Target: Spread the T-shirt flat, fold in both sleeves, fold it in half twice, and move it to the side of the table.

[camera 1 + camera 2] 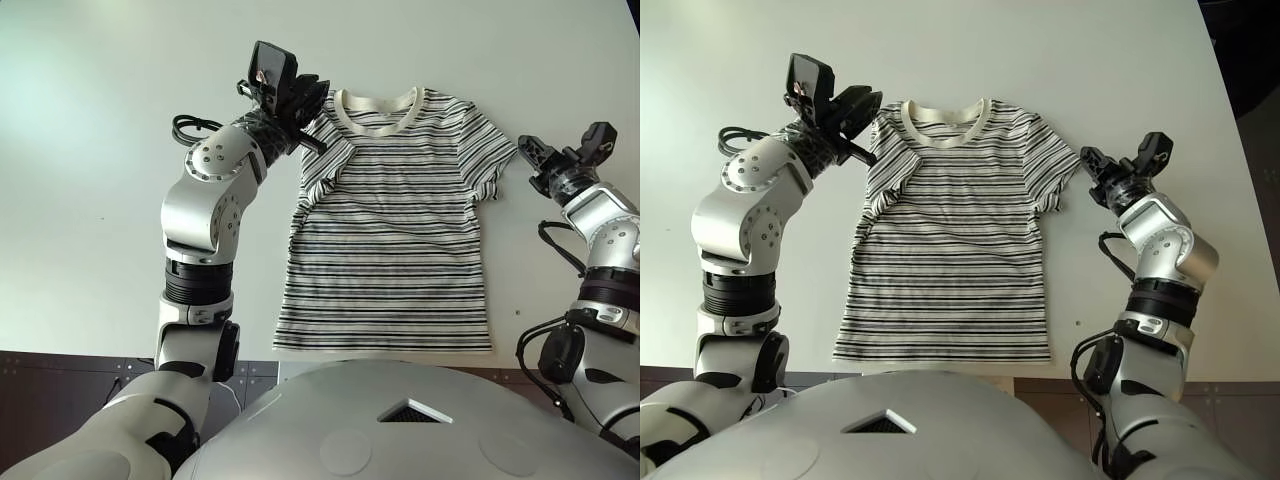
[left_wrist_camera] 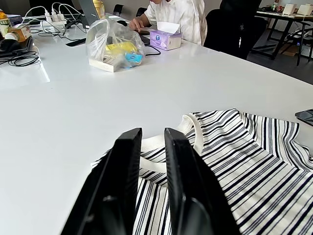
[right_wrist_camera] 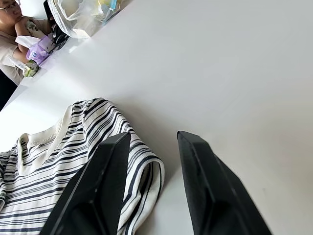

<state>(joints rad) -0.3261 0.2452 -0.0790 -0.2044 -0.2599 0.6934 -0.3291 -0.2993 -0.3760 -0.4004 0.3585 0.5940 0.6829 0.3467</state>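
Note:
A black-and-white striped T-shirt [image 1: 390,240] with a cream collar [image 1: 378,112] lies face up on the white table [image 1: 90,250], hem toward me. Its left sleeve [image 1: 322,172] is folded in over the chest. The right sleeve [image 1: 488,155] lies spread outward. My left gripper [image 1: 312,100] hovers at the shirt's left shoulder beside the collar, fingers [image 2: 129,161] parted by a narrow gap and holding nothing. Just outside the right sleeve's edge [image 3: 142,171], my right gripper [image 1: 533,160] is part open and holds nothing.
Far across the table sit a plastic bag of items [image 2: 115,44], a tissue box [image 2: 166,39] and cables [image 2: 19,56]. Bare tabletop lies left and right of the shirt; the table's front edge [image 1: 100,352] is close to me.

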